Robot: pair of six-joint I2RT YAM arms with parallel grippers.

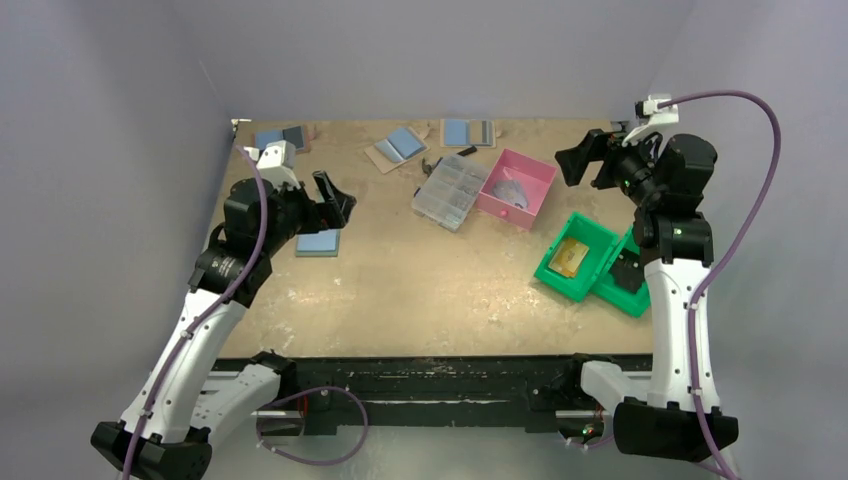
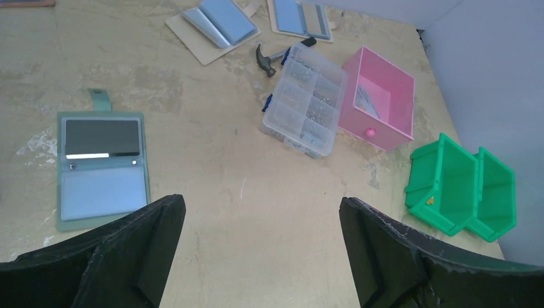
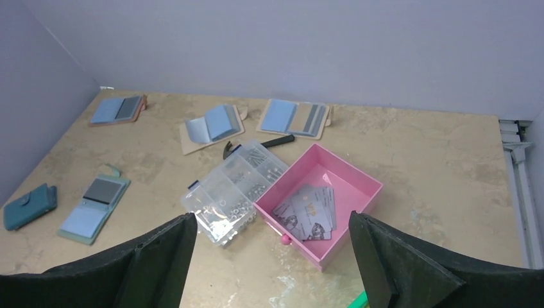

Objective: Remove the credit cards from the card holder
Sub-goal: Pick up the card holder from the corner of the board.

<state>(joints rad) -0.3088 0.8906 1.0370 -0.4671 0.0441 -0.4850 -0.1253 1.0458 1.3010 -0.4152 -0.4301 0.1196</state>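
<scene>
- The card holder (image 1: 320, 242) lies open and flat on the bench (image 1: 420, 290), at 6 o'clock of the left end effector (image 1: 335, 200) in the top view, which hangs above it with its fingers spread wide and nothing between them.
- From the left wrist the holder (image 2: 102, 170) sits at 9 o'clock of the end effector (image 2: 260, 206), dark grey half away, blue half nearer; the left finger (image 2: 141, 250) cuts across its near corner.
- The right end effector (image 1: 585, 158) is raised at the bench's 2 o'clock corner, jaws wide and empty, with the holder well apart at its 8 o'clock.
- What the holder's pockets contain cannot be made out; a pale stripe crosses the dark half.
- In the right wrist view a pink box (image 3: 359, 192) holds several grey cards (image 3: 308, 212), their print too small to read.
- A closed teal wallet (image 3: 29, 205) shows only from the right wrist; the left arm hides it from above.
- A hammer (image 2: 276, 54) is partly hidden behind the clear organiser (image 2: 305, 102).
</scene>
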